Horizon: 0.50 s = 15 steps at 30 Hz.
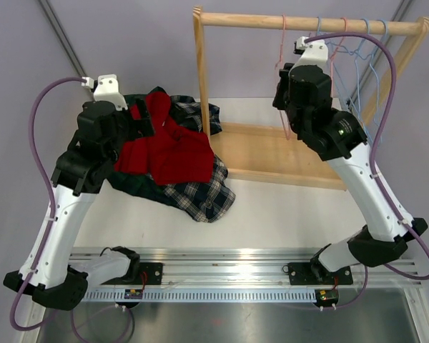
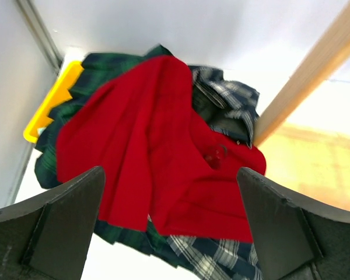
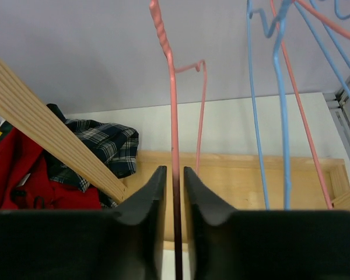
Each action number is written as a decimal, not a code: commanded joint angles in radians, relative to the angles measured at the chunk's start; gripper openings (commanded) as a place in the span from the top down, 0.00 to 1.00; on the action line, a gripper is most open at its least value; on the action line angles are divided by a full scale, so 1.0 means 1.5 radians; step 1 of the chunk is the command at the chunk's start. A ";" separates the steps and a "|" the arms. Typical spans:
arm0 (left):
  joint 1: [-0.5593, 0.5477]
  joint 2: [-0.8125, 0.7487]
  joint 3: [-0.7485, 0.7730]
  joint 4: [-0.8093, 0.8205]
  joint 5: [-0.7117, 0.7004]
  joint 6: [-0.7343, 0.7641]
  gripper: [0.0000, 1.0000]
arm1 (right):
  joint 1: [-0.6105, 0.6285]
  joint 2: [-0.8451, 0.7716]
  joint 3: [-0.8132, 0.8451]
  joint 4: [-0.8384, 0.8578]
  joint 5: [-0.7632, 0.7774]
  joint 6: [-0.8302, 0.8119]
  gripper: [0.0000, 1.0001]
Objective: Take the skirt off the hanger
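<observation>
- My right gripper (image 3: 175, 175) is opening around the pink hanger (image 3: 174, 105) hanging on the wooden rack (image 1: 307, 20).
- My left gripper (image 2: 170, 175), spread wide, hovers over the red garment (image 2: 146, 134) left of the rack.

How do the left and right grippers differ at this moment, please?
The left gripper stands wide open; the right gripper is slightly open around the wire of the pink hanger. The left gripper hangs empty above the red garment on the clothes pile; the right gripper is up at the wooden rack. Both have dark fingers.
</observation>
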 commanded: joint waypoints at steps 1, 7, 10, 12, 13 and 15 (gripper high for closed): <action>-0.012 -0.018 0.014 -0.024 0.028 -0.016 0.01 | -0.007 -0.068 -0.006 0.015 -0.001 0.027 0.71; -0.019 -0.051 0.019 -0.066 0.056 -0.025 0.01 | -0.007 -0.168 -0.057 0.019 -0.020 -0.007 0.01; -0.019 -0.083 0.000 -0.083 0.063 -0.021 0.01 | -0.008 -0.228 -0.111 0.048 -0.043 -0.027 0.00; -0.019 -0.104 -0.033 -0.095 0.075 -0.021 0.01 | -0.007 -0.307 -0.189 0.076 -0.074 -0.053 0.01; -0.019 -0.132 -0.047 -0.098 0.079 -0.022 0.01 | -0.007 -0.336 -0.218 0.083 -0.076 -0.055 0.00; -0.019 -0.175 -0.109 -0.084 0.111 -0.027 0.01 | -0.007 -0.430 -0.306 0.098 -0.073 -0.057 0.01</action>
